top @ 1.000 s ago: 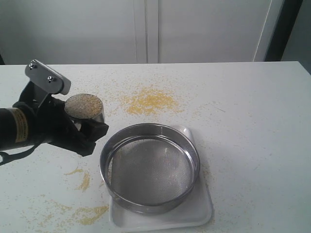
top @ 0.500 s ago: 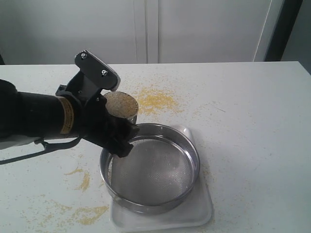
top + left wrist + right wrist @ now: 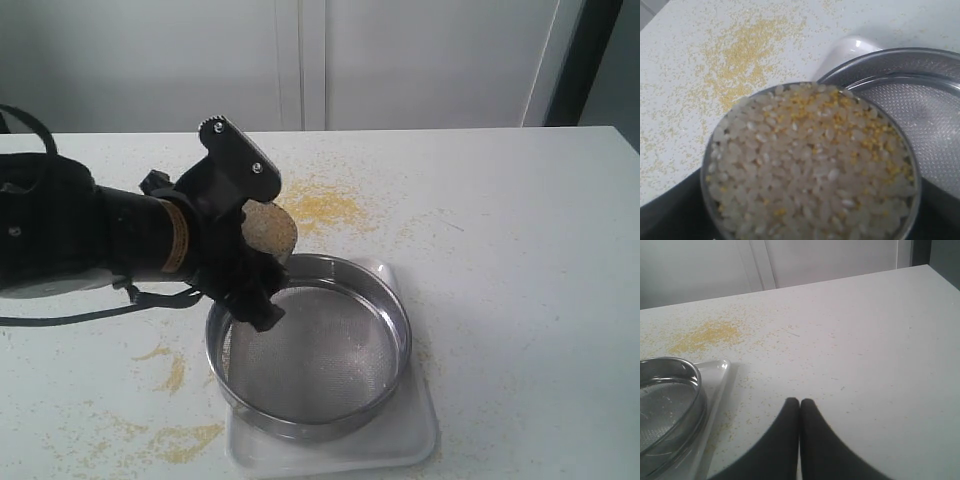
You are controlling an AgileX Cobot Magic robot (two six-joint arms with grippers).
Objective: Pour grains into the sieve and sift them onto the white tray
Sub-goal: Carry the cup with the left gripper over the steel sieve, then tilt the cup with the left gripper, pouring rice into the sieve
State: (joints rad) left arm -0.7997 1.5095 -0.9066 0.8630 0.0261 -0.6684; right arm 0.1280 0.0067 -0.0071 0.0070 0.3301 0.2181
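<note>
Grains [image 3: 810,165] fill the steel cup [image 3: 705,172] to the brim: pale beige kernels with yellow meal mixed in, mostly on the side toward the sieve.

Front-left of the table [image 3: 520,300]: thin yellow spill [image 3: 188,440], loose streaks. Just right of it, the white tray [image 3: 405,440] lies flat at the front edge. The sieve [image 3: 398,318] stands upright on the tray and covers most of it; only the tray's corners and front strip show. The mesh is in plain view, with a few specks at most.

Behind that, the left gripper [image 3: 252,256] has its jaws spread wide and clamped on the cup's sides. The cup is tipped toward the sieve, its lip above the sieve's far-left rim. No stream is visible.

Further back, a bigger yellow patch [image 3: 322,207] is scattered mid-table, with stray specks around it.

The right gripper [image 3: 800,406] doesn't show in the exterior view. Its fingers are pressed together with nothing between them, over bare table well apart from the tray's edge.
</note>
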